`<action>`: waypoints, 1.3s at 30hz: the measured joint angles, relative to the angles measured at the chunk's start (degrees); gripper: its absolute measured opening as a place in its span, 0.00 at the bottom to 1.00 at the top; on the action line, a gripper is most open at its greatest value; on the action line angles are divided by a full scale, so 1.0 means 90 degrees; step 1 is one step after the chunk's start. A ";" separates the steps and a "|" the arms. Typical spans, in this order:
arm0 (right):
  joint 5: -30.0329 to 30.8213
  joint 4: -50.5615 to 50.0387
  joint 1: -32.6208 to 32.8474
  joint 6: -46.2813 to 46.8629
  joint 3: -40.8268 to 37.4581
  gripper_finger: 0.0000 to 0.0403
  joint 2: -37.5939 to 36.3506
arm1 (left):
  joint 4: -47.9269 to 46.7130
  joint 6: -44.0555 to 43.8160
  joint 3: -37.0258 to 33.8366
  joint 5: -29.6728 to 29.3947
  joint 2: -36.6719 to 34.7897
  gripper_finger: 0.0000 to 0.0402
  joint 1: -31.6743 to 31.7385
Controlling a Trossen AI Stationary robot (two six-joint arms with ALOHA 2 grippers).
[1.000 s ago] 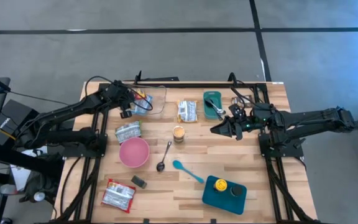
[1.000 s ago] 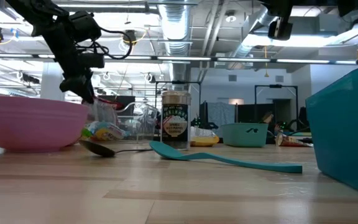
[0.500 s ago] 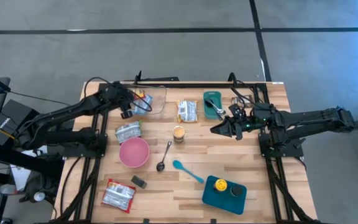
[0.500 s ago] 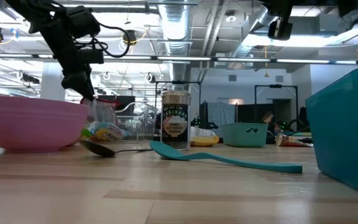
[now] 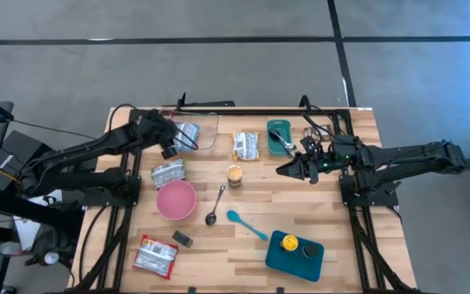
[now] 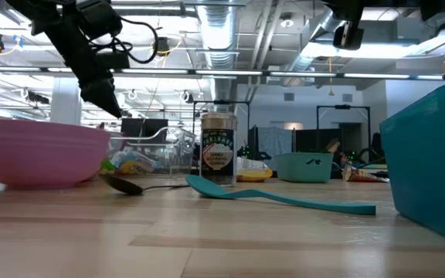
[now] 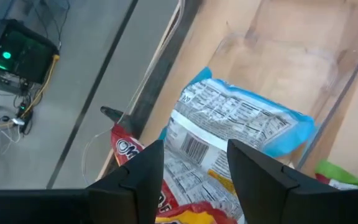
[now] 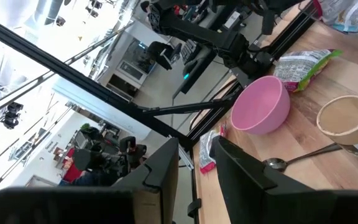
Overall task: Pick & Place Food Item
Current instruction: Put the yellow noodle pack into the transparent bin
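Observation:
A snack bag (image 7: 229,124), silver-backed with blue and red edges, lies in the left end of the clear container (image 5: 202,129) at the table's far left; it also shows in the high view (image 5: 188,133). My left gripper (image 7: 194,180) is open and empty above the bag, and it also shows in the high view (image 5: 171,140) and the low view (image 6: 105,99). My right gripper (image 5: 285,170) waits part open and empty over the table's right middle.
A green-silver packet (image 5: 168,172), a pink bowl (image 5: 175,199), a jar (image 5: 234,175), a spoon (image 5: 216,206) and a teal spatula (image 5: 246,223) lie mid-table. Another packet (image 5: 246,145) and a teal tray (image 5: 279,139) sit farther back. A red packet (image 5: 156,256) and a teal box (image 5: 294,251) are near the front.
My left gripper has risen and moved a little toward the table's front, letting go of the snack bag. The bag, which hung below the fingers, now lies in the clear container.

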 joint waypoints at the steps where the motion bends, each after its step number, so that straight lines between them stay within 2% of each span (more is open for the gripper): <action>1: -0.0001 0.0000 0.0000 0.0002 0.0000 0.25 0.0000 | -0.0002 -0.0031 0.0000 0.0000 -0.0041 0.42 -0.0026; 10: 0.0001 0.0000 0.0000 0.0000 0.0000 0.25 0.0000 | 0.0170 -0.1396 0.0000 0.0011 -0.0280 0.39 -0.0053; 14: 0.0000 0.0000 0.0000 0.0000 0.0000 0.25 0.0000 | 0.0439 -0.2357 0.0000 0.0131 -0.0349 0.37 -0.0053; 20: 0.0029 0.0002 -0.0023 0.0000 0.0000 0.25 0.0000 | 0.1258 -0.4114 0.0000 0.0912 -0.0408 0.34 -0.0062; 28: 0.0053 0.0000 -0.0225 0.0000 0.0000 0.25 0.0000 | 0.2544 -0.6031 0.0000 0.2508 -0.0406 0.32 -0.0077; 31: 0.0071 0.0000 -0.0330 0.0000 0.0000 0.25 0.0000 | 0.2869 -0.6378 0.0000 0.2847 -0.0406 0.31 -0.0207; 39: 0.0072 -0.0041 -0.0652 0.0000 0.0000 0.25 0.0002 | 0.3192 -0.6500 0.0000 0.2871 -0.0404 0.32 -0.0888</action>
